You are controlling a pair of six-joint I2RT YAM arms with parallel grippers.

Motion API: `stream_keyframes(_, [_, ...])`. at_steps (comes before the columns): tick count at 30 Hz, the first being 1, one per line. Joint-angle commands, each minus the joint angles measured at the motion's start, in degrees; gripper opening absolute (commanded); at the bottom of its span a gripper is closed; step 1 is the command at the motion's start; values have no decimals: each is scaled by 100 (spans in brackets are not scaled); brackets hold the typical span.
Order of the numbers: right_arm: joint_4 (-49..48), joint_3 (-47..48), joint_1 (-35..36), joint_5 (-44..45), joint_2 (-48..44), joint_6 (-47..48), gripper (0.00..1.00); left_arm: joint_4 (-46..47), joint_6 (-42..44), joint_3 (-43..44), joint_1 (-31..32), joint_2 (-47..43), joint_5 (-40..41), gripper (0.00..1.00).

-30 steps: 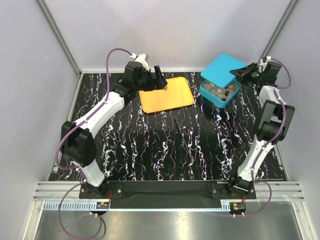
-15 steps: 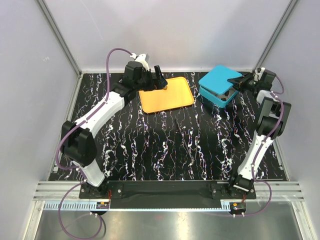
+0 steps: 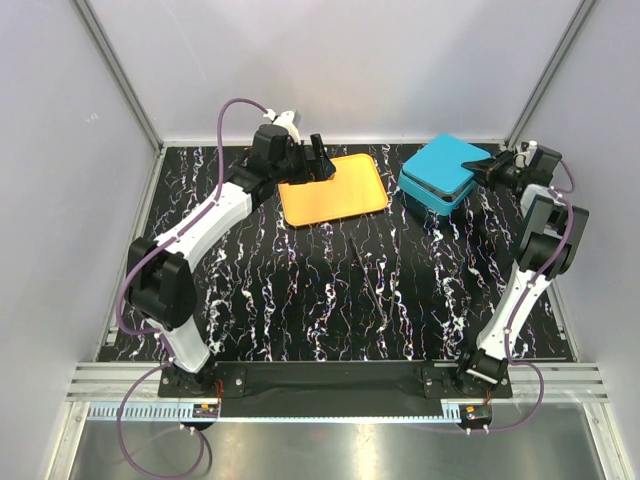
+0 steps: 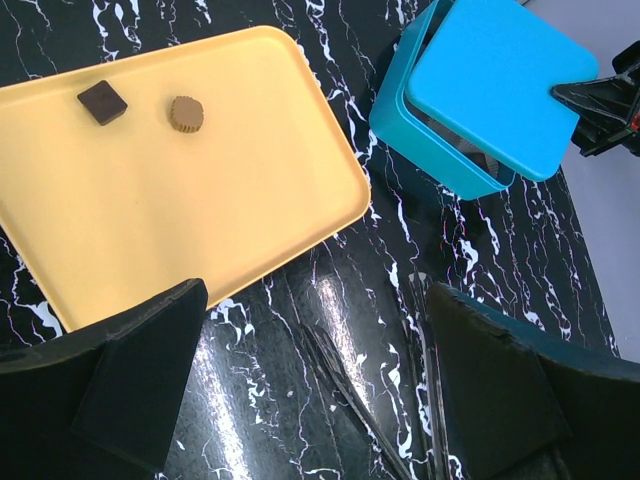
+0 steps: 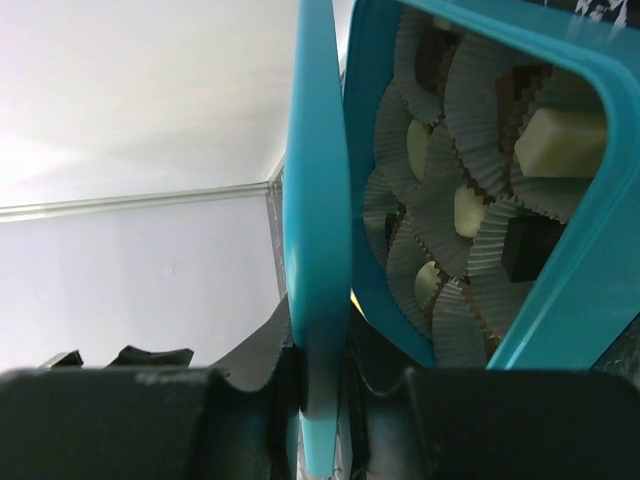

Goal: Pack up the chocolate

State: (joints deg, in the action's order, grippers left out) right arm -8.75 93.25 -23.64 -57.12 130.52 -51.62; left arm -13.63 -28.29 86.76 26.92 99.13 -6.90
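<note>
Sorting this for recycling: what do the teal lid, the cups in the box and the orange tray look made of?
Teal lid: thin, smooth, matte; painted tin or plastic, unclear. Cups: grey pleated paper, by the fluting. Orange tray: likely moulded plastic, matte, rounded rim.

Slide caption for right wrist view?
Right tool grips the teal lid edge-on beside the box of cupped chocolates.

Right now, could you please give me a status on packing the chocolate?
Left gripper open, empty, by orange tray. Right gripper shut on teal lid, tilted over teal box. Two chocolates on tray, others in box cups. Lid partly covers box.
</note>
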Motion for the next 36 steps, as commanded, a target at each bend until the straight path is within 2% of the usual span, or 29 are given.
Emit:
stream_keyframes(1, [-424, -79, 26, -413, 61, -199, 0, 247, 70, 69, 15, -25, -49, 98])
stream_keyframes(4, [-908, -149, 17, -528, 79, -524, 0, 229, 70, 60, 24, -34, -40, 98])
stream_keyframes(11, [-1260, -123, 17, -642, 307, -841, 0, 220, 70, 42, 24, -34, -22, 98])
stream_keyframes(18, [-1120, -18, 17, -642, 457, -754, 0, 185, 105, 51, 24, -52, 13, 98])
stream_keyframes(24, [-628, 18, 0, -431, 360, -376, 6, 176, 122, 34, 24, -52, 48, 98])
stream_keyframes(27, [-566, -44, -53, -335, 299, -332, 13, 176, 114, 34, 24, -52, 39, 98])
stream_keyframes(34, [-478, -202, -176, -203, 158, -200, 15, 185, 122, 16, 24, -61, 30, 98])
stream_keyframes(36, [-478, -202, -211, -211, 167, -209, 18, 176, 122, 25, 24, -61, 13, 98])
